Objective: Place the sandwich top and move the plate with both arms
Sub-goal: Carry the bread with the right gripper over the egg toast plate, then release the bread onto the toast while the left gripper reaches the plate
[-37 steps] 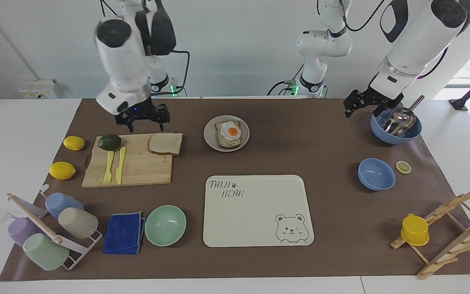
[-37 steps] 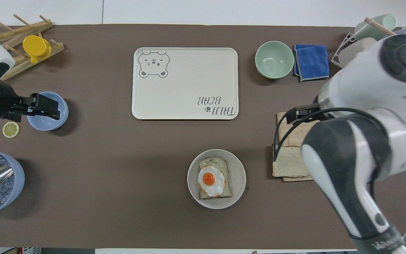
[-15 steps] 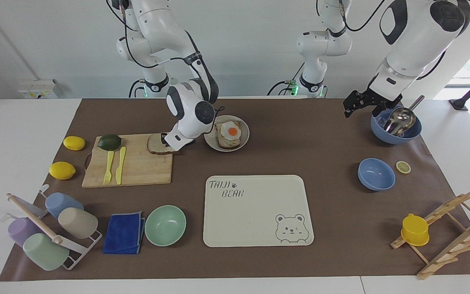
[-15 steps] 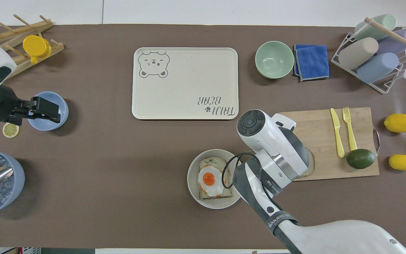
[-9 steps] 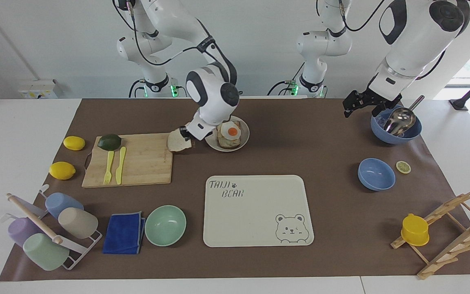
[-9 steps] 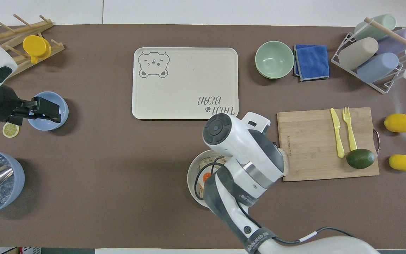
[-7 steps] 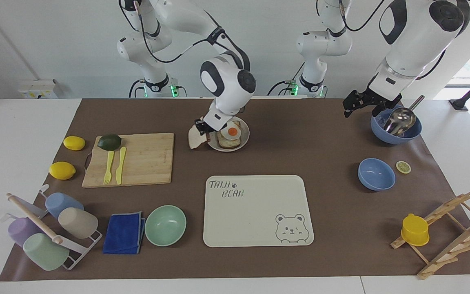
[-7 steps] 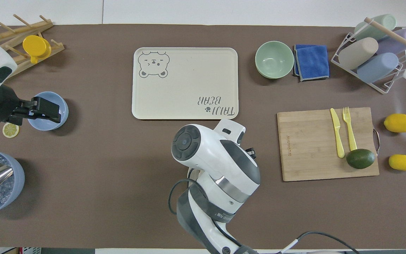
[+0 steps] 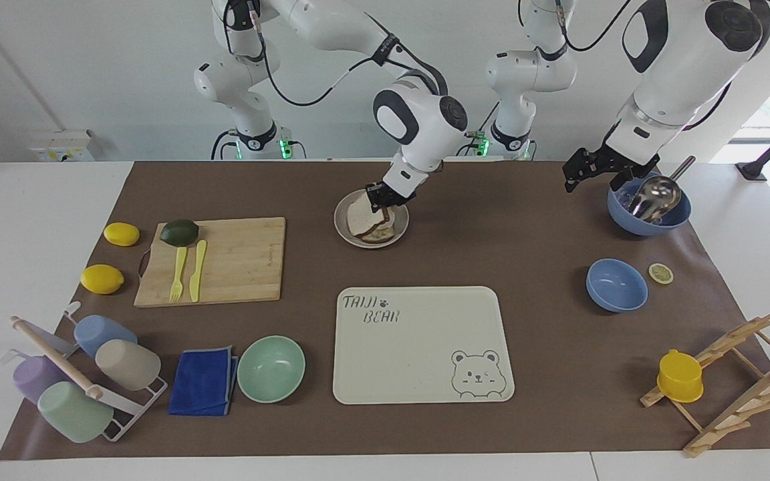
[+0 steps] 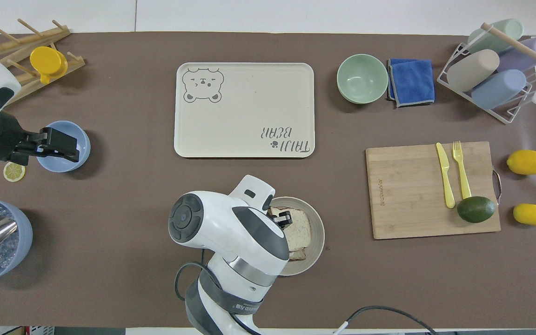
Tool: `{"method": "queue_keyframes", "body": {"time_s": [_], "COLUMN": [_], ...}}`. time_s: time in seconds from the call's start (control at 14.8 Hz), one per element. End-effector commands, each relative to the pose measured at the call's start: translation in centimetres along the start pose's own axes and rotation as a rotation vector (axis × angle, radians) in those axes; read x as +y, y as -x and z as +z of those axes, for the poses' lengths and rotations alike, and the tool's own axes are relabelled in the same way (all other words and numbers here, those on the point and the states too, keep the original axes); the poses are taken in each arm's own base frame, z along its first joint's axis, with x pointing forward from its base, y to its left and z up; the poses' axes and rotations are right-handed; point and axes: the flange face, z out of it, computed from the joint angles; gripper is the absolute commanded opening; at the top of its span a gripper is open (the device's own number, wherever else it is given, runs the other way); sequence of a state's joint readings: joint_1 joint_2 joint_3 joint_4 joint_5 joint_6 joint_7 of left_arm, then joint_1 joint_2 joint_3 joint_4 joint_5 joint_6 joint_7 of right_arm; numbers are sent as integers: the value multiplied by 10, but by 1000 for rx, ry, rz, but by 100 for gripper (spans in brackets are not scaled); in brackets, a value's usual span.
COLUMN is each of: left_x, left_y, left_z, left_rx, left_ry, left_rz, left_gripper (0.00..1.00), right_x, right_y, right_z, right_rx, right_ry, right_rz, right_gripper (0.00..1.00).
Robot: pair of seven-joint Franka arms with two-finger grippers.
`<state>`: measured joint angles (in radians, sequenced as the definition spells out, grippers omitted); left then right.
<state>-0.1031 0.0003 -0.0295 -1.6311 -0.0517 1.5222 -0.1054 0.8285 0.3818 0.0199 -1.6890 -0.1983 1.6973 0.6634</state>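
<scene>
The sandwich top [image 9: 360,215] is a tan bread slice with a brown crust. It is held tilted over the small round plate [image 9: 340,227] and covers the egg toast; the egg is hidden. My right gripper [image 9: 381,197] is shut on the slice's edge, right above the plate. In the overhead view the slice [image 10: 298,230] lies across the plate [image 10: 317,237], with the right gripper [image 10: 284,218] at its edge and the arm hiding part of the plate. I cannot tell whether the slice rests on the toast. My left gripper [image 9: 589,170] waits in the air by the small blue bowl.
The bear-printed tray [image 9: 418,344] lies farther from the robots than the plate. A cutting board [image 9: 224,260] with yellow fork, knife and avocado lies toward the right arm's end. A mint bowl [image 9: 271,368], blue cloth, cup rack, lemons, a second blue bowl [image 9: 616,285] and wooden rack stand around.
My right gripper took the bread slice off the cutting board and carried it sideways to over the plate, where it now covers the egg. The left arm has not moved.
</scene>
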Motion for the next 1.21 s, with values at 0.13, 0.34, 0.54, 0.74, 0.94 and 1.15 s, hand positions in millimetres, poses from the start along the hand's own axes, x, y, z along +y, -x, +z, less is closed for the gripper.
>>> {"method": "queue_keyframes", "body": {"time_s": [0.13, 0.34, 0.54, 0.74, 0.94, 1.15], "left_x": [-5, -6, 0, 24, 75, 133], "left_y": [8, 15, 20, 42, 72, 104], "left_z": [0, 9, 23, 53, 84, 124], "left_rx": [12, -2, 18, 23, 22, 21], "left_ry": [-19, -21, -22, -18, 22, 40], "left_rz": [-2, -8, 3, 10, -23, -13], "left_gripper": [100, 100, 100, 100, 100, 100], "right_x": [-10, -6, 46, 141, 240, 343], "right_y": [-8, -16, -32, -47, -41, -26], "right_z": [-1, -17, -51, -86, -102, -100], "right_rx": [2, 65, 133, 162, 138, 82], "right_ry": [-65, -122, -212, -313, -324, -394], "right_rz": [51, 60, 140, 273, 361, 408], "right_gripper": [56, 100, 100, 100, 100, 100]}}
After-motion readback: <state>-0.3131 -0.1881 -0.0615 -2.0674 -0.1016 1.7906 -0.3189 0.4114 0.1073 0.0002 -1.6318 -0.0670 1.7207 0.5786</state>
